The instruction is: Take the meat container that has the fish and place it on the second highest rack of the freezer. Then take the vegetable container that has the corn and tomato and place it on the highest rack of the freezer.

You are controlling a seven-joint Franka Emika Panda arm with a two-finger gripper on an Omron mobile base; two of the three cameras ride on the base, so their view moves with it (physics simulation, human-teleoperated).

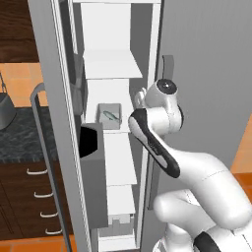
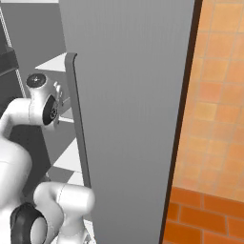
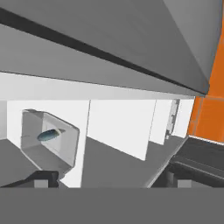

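On a freezer [image 1: 120,64] shelf, meat container [image 1: 110,116], apart from the wide-spread tool [image 3: 109,178]

Grey meat container [image 1: 109,116]; silvery grey-green fish [image 1: 111,116]; white freezer [image 1: 112,64] shelves; orange tiled floor [image 2: 209,119].

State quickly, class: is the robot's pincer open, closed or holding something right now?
Pincer: open and holding nothing; the meat container with the fish sits apart from it on a freezer shelf.
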